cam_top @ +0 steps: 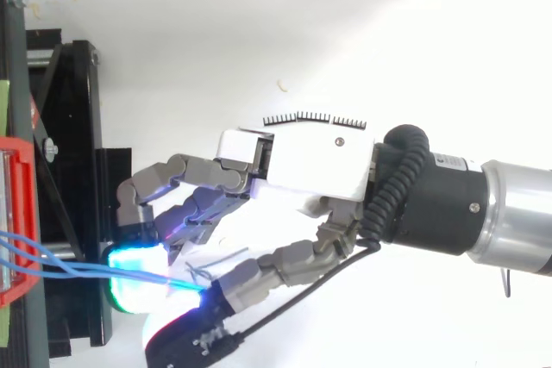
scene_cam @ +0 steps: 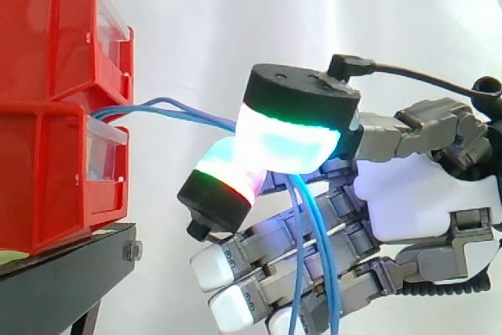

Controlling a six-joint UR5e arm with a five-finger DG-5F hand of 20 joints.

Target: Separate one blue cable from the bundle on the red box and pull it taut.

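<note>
Blue cables run from between the stacked red bins out to the hand, then dangle loose past its palm. It's pinching them between two glowing pads, possibly more than one strand, with the other fingers half-curled below. Black stand sits beneath the bins.

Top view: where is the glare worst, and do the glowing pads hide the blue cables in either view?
Top view: glare washes out the white backdrop below the hand, and the blue cables fade at the cyan pads. Side view: even light; the cables vanish only where the pads pinch them.
</note>
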